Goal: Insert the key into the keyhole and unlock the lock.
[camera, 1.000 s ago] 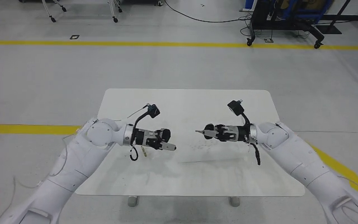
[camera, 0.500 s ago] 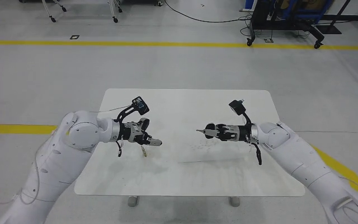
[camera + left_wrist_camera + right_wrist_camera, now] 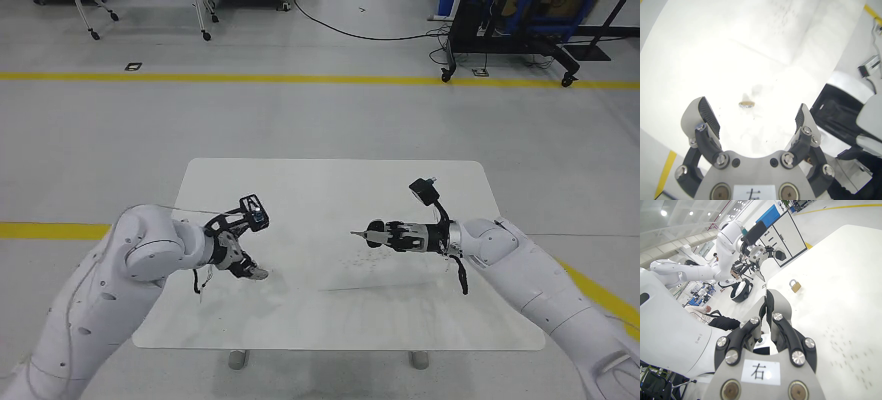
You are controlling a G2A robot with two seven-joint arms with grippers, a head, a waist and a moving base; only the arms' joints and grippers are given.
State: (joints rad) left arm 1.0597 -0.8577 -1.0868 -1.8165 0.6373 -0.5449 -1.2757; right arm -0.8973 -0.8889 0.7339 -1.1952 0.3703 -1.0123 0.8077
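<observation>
Closest in, on the left wrist view, I had the left tool (image 3: pixel 751 103) spread wide, its ribbed pads (image 3: pixel 709 117) well apart and gripping nothing; just past the fingertips, about centred in the gap between them, the lock (image 3: pixel 746 104) stood on the table (image 3: pixel 696 47), touching neither finger; glare left me little more there than its brass edge and a pale hint of the shackle. The right wrist view gave me what that one could not; in it the lock stood upright on the left part of the table, brass body and silver shackle plain to see, with the left tool hanging above and a little to one side of it, fingers aimed down at the table and clear of the lock. In that same view the right tool (image 3: pixel 766 295) was pressed together on a thin sliver that I saw edge-on at the fingertips; the top view showed it as the key (image 3: pixel 356 236), jutting from the tool's tip toward the left arm. Farther out, from above, I read the poses; the left arm was folded, elbow out beyond the table's left side, wrist bent so the tool tipped down over the near left part of the table; the right arm came in from the right side, forearm roughly level, its tool held above the table's middle; key and lock were well apart.
</observation>
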